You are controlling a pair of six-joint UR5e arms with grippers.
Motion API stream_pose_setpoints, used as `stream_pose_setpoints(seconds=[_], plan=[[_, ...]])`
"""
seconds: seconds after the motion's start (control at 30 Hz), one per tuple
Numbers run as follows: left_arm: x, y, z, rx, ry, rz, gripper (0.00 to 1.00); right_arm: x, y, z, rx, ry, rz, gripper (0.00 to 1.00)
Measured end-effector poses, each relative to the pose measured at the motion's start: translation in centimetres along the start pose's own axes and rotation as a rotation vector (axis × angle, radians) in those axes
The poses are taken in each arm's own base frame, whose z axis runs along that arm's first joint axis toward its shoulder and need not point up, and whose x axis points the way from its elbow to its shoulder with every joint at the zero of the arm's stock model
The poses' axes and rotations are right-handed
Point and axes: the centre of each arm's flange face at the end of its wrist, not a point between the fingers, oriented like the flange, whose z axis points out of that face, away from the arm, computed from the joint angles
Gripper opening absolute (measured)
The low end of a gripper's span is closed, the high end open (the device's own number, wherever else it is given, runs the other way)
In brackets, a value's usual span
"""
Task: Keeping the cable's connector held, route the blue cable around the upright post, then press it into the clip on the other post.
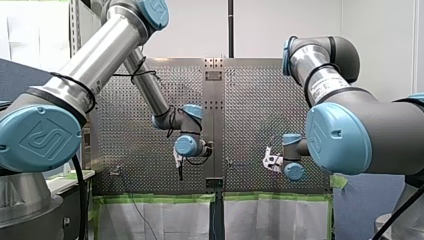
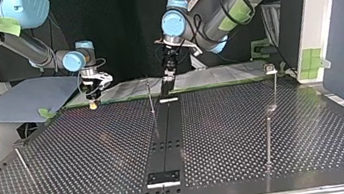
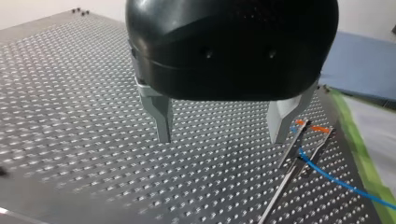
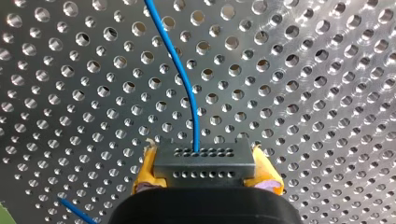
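Observation:
My right gripper [image 4: 204, 179] has its yellow pads shut on a grey connector block [image 4: 203, 161]. The blue cable [image 4: 180, 70] leaves the block and curves away over the perforated table. In the top view this gripper [image 2: 93, 101] hangs low at the table's far left edge. My left gripper [image 3: 222, 135] stands open, its metal fingers [image 3: 161, 121] wide apart with nothing between them, just above the plate. Beside its one finger is a thin post with an orange-marked forked clip [image 3: 304, 133]; the blue cable [image 3: 336, 179] runs from that clip toward the green-taped edge.
Thin upright posts stand on the table [image 2: 269, 165]: one near the middle strip [image 2: 150, 97], two at the top view's right [image 2: 273, 86] [image 2: 268, 134], one at its left [image 2: 22, 162]. A blue sheet [image 2: 24, 99] lies beyond the far left edge.

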Motion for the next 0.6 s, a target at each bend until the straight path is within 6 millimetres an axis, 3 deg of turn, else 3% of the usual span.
stream_pose_setpoints(seconds=[0.6], plan=[[-3.6,1.7,-5.9,-0.041,-0.050,0.001,1.00,-0.1,0.1,0.0,0.006,-0.007,0.004,0.00]])
